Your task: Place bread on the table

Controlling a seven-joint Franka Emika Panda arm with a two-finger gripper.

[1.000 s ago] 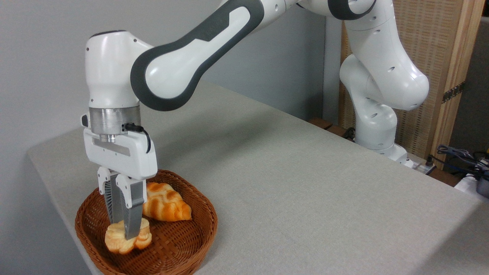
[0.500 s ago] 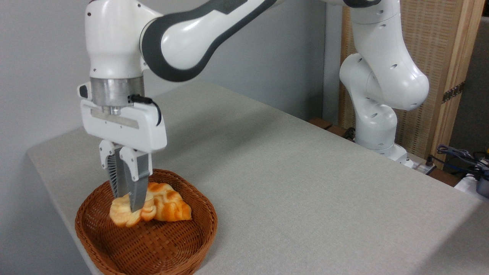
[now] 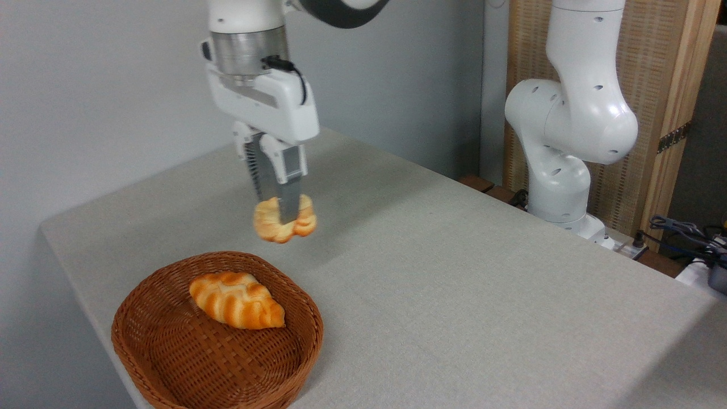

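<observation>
So the end effector (image 3: 282, 218) is hanging in the upper-middle of the frame, pointing straight down, and its two fingers (image 3: 289, 187) are pinching the bread (image 3: 284, 220) between them; the little bun is dangling in mid-air, clear of everything, with its pale sides and orange-brown bits poking out on both sides of the fingers. It's sitting above the table (image 3: 454, 272), up and to the right of the basket (image 3: 170, 363), not touching either one; there's a faint shadow on the grey cloth just beneath it. The wicker basket is down in the lower left of the frame, right near the table's front edge, and the longer braided loaf (image 3: 235, 299) is lying inside it toward the back, tilted a bit with one end pointing right. The arm's white base (image 3: 559, 170) is standing at the right side of the frame, by the far edge of the table, in front of a wooden panel (image 3: 647, 113); some cables (image 3: 681, 230) are bunched up at the far right edge.
</observation>
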